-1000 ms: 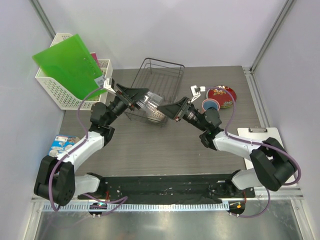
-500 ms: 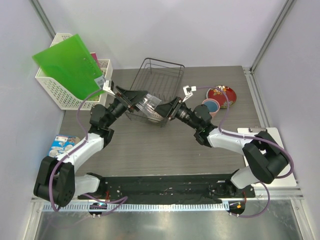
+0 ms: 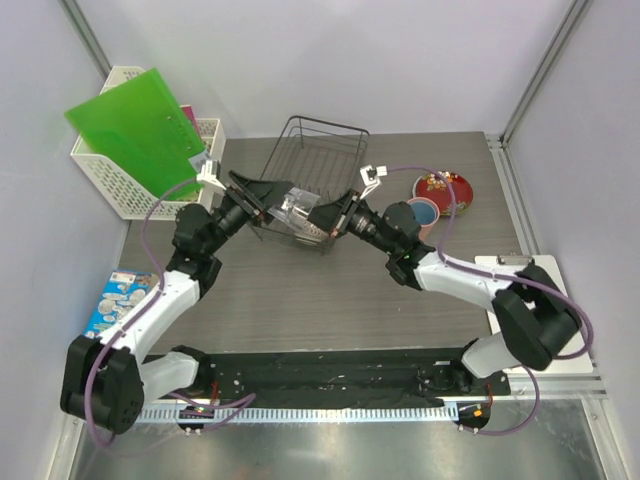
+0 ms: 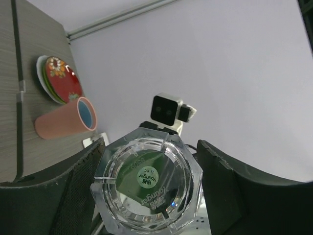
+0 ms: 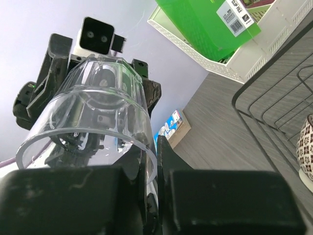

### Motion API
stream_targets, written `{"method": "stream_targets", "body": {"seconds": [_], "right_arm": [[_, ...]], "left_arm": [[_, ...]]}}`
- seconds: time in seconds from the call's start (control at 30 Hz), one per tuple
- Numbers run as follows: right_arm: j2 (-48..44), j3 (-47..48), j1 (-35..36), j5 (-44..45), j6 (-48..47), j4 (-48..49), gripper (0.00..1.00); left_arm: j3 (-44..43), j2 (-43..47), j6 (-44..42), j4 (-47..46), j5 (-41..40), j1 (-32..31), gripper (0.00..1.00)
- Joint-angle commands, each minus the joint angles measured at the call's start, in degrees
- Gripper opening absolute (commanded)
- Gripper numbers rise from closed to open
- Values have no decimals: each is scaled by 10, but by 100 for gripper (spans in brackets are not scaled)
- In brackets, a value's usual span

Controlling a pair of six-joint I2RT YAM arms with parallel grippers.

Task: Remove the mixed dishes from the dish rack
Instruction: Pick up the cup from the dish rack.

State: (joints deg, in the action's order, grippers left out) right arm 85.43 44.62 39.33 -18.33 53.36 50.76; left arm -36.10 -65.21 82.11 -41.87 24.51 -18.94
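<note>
A clear faceted glass [image 3: 295,207] hangs between both arms above the front of the black wire dish rack [image 3: 320,140]. My right gripper [image 5: 155,161] is shut on the glass's rim [image 5: 146,156], one finger inside and one outside. My left gripper [image 4: 149,196] stands wide around the glass's base [image 4: 146,188], its fingers close on either side. A pink cup [image 3: 422,212] with a blue inside lies beside the stacked red patterned plate [image 3: 445,190] on the table at right. A patterned white bowl [image 5: 307,147] shows inside the rack.
A white lattice basket [image 3: 110,175] with a green folder [image 3: 135,125] stands at the back left. A blue box [image 3: 120,295] lies at the left edge. A clipboard [image 3: 520,270] lies at the right, near the right arm's base.
My right gripper has moved left to the glass and shut on its rim. The left jaws have widened slightly around the base.
</note>
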Motion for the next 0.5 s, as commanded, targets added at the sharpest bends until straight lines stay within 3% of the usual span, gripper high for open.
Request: {"method": "stream_targets", "body": {"seconds": [0.0,0.07,0.17,0.2,0.23,0.33,0.37,0.4,0.47], "right_arm": [[-92,19,-1,63,-68,-123,1],[-148,38,0,86,-93,-192,1],[-216,89,0,162,-149,-366,1],[-228,106,0,180,-164,-471,1],[-243,142,0,261,-189,-528,1],[-281,196,-1,381,-205,-743,1],[-285,231,-1,472,-195,-799,1],[-290,244,0,505,-192,-886,1],[-295,266,-1,552,-180,-948,1]], "left_arm": [[-114,48,-179,231,-14,4,82],[-191,40,-220,398,-52,5,98],[-246,25,-237,539,-153,6,100],[-252,25,-235,558,-169,6,100],[-255,26,-227,577,-194,7,100],[-245,32,-223,588,-189,7,100],[-233,34,-219,581,-185,7,100],[-224,40,-216,577,-178,7,100],[-199,46,-201,566,-163,7,100]]}}
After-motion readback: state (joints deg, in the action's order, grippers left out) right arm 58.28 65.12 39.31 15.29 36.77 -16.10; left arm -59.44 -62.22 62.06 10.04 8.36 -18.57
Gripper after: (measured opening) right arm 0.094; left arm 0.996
